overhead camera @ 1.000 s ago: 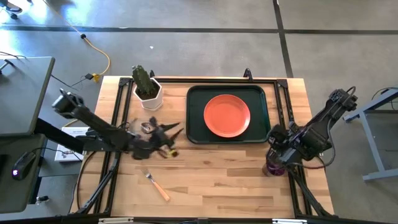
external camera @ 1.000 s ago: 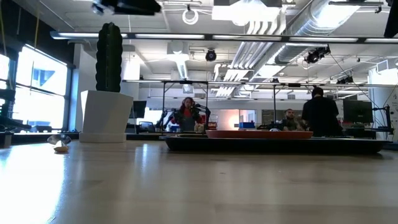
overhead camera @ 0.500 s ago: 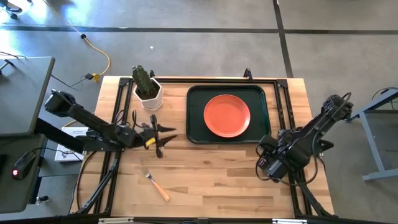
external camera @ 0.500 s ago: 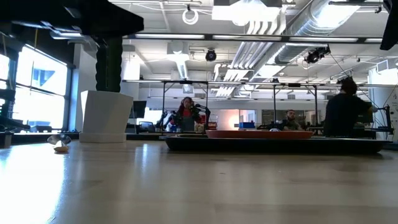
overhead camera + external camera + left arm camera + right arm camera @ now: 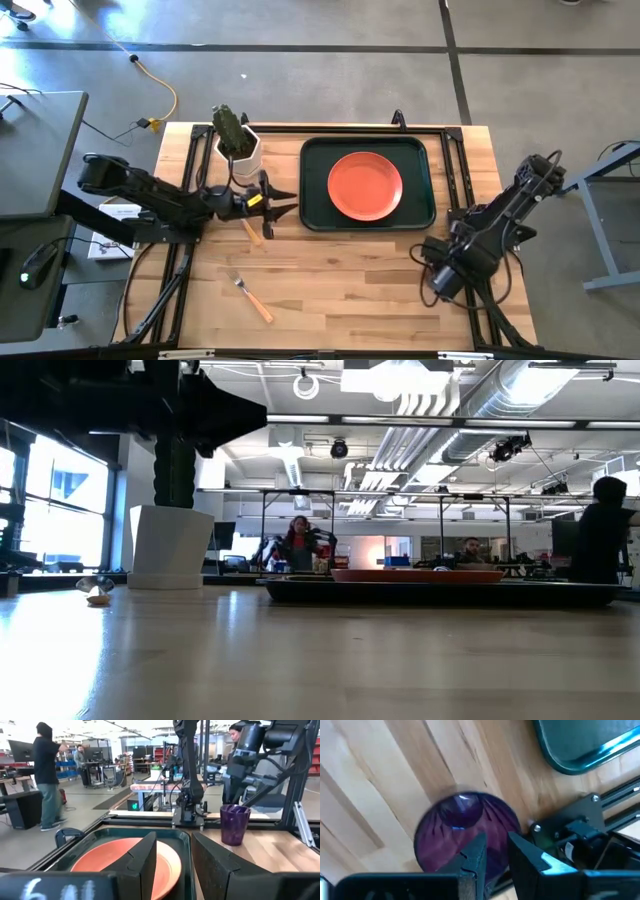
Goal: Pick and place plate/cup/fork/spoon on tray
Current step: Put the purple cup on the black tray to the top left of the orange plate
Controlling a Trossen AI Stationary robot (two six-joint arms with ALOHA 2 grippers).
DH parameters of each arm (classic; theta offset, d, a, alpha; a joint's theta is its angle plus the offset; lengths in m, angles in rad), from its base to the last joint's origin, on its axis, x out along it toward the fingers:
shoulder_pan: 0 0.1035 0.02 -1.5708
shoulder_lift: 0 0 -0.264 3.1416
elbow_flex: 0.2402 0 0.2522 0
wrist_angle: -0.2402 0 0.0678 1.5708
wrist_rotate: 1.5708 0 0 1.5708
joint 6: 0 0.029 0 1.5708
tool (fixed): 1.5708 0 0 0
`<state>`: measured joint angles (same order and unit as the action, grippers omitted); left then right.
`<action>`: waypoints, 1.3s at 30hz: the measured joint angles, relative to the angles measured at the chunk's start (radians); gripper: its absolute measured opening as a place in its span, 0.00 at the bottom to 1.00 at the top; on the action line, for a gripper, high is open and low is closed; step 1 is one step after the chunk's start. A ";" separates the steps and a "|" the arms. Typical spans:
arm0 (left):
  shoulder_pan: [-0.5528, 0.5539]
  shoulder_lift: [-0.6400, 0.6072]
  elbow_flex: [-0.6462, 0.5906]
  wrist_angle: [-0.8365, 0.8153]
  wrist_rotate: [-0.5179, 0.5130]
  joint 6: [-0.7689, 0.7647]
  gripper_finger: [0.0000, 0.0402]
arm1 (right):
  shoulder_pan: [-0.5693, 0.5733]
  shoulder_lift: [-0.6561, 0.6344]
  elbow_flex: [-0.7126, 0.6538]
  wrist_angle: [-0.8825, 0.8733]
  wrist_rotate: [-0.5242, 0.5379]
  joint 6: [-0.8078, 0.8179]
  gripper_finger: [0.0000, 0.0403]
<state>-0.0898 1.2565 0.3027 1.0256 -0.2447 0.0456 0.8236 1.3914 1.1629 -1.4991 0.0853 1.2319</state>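
The orange-red plate [image 5: 365, 185] lies in the dark green tray [image 5: 312, 180] at the far middle of the table. The purple cup [image 5: 234, 822] stands upright on the wood to the right of the tray. My right gripper [image 5: 496, 845] hangs over the cup [image 5: 455, 827], slightly open, one finger over its hollow and one outside its rim. My arm hides the cup in the high view. My left gripper [image 5: 285, 203] is open and empty by the tray's left edge, pointing at the plate [image 5: 115, 862]. The spoon [image 5: 252, 230] lies below it. The fork [image 5: 250, 297] lies near the front edge.
A white pot with a green cactus [image 5: 238, 148] stands at the far left, just behind my left arm. Bare wood lies between the fork and my right arm [image 5: 480, 240]. People stand in the room beyond the table.
My left gripper has come down a little above the table, turning to face the plate. The spoon stays on the table. My right gripper has moved toward the near edge and over the cup, which it now hides in the high view.
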 joint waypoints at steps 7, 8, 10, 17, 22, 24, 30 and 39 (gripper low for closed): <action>0.000 0.000 0.000 0.045 0.000 -0.015 0.27 | 0.050 0.000 0.000 -0.057 0.105 0.046 0.22; 0.000 0.000 0.001 0.053 0.000 -0.016 0.27 | 0.050 0.000 0.000 -0.056 0.110 0.049 0.25; 0.000 0.000 0.001 0.058 0.000 -0.016 0.27 | 0.050 0.000 0.000 -0.049 0.109 0.051 0.31; 0.000 0.000 0.001 0.074 -0.001 -0.008 0.28 | 0.048 -0.006 -0.025 -0.067 0.098 0.044 0.49; 0.000 0.000 0.001 0.077 -0.001 -0.008 0.28 | 0.045 -0.012 -0.146 -0.063 0.017 0.050 0.49; 0.000 0.000 0.001 0.077 -0.005 0.000 0.28 | 0.045 -0.013 -0.190 -0.043 0.003 0.052 0.48; 0.000 0.000 0.001 0.080 -0.043 0.011 0.28 | 0.045 -0.013 -0.251 0.076 -0.016 0.024 0.48; -0.001 0.004 0.001 0.080 -0.050 -0.032 0.28 | 0.045 -0.013 -0.209 0.090 0.076 0.009 0.19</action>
<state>-0.0903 1.2600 0.3035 1.1058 -0.2950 0.0140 0.8684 1.3788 0.9540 -1.4090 0.1609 1.2411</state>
